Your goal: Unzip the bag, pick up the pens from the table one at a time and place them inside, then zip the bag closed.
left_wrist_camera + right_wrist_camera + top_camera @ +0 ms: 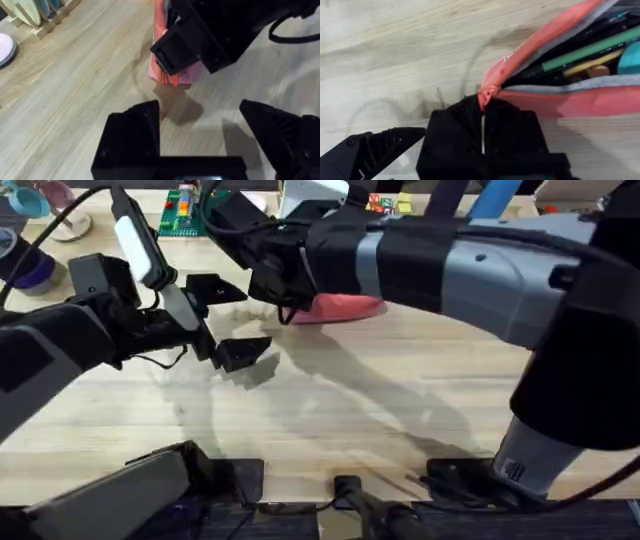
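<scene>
The salmon-pink bag (350, 307) lies on the table (330, 410) at mid-back, its zipper open. Through the mouth of the bag (560, 100) I see a green pen (590, 50) among dark and yellow slim things. My right gripper (283, 302) reaches across from the right and is shut on the bag's left end, pinching the bunched fabric there; the same right gripper (482, 102) grips the pink tip. My left gripper (230, 320) hovers open just left of that end. In the left wrist view the left gripper (200, 125) has wide-apart fingers, and the bag (175, 77) lies just beyond them.
A green board (180, 212) and coloured bits sit at the back edge. Cups (35, 200) and a purple roll (32, 272) stand at the far left. A wooden rack (42, 17) stands behind and to the right of the bag. The right arm (480, 270) spans the table's right half.
</scene>
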Robot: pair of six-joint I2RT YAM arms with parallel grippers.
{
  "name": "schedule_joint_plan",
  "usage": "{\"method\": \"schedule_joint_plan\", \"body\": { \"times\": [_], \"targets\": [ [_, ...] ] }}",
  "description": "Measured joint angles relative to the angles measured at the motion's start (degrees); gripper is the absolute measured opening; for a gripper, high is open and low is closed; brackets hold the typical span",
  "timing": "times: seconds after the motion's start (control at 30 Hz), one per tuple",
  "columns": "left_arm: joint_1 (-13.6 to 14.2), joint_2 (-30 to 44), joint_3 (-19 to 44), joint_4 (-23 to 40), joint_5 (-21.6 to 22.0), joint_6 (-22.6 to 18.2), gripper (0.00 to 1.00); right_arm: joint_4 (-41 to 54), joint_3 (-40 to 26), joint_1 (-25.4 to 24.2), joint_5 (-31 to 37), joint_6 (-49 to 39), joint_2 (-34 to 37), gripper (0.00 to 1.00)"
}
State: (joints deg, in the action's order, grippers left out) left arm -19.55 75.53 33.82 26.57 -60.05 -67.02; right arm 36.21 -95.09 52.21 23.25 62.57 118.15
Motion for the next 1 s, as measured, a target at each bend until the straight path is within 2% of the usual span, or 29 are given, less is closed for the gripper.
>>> {"method": "schedule_joint_plan", "body": {
  "times": [0.43,0.77,1.0],
  "targets": [
    [0.0,0.0,0.0,0.0,0.0,0.0,0.995,-0.1,0.0,-0.2,-0.4,-0.2,0.0,0.032],
    [0.0,0.0,0.0,0.0,0.1,0.0,0.995,-1.1,0.0,-1.3,-2.1,-7.7,-1.5,0.031],
    [0.0,0.0,0.0,0.0,0.1,0.0,0.996,-1.2,0.0,-3.4,-3.8,-9.4,-4.9,0.030]
  ]
}}
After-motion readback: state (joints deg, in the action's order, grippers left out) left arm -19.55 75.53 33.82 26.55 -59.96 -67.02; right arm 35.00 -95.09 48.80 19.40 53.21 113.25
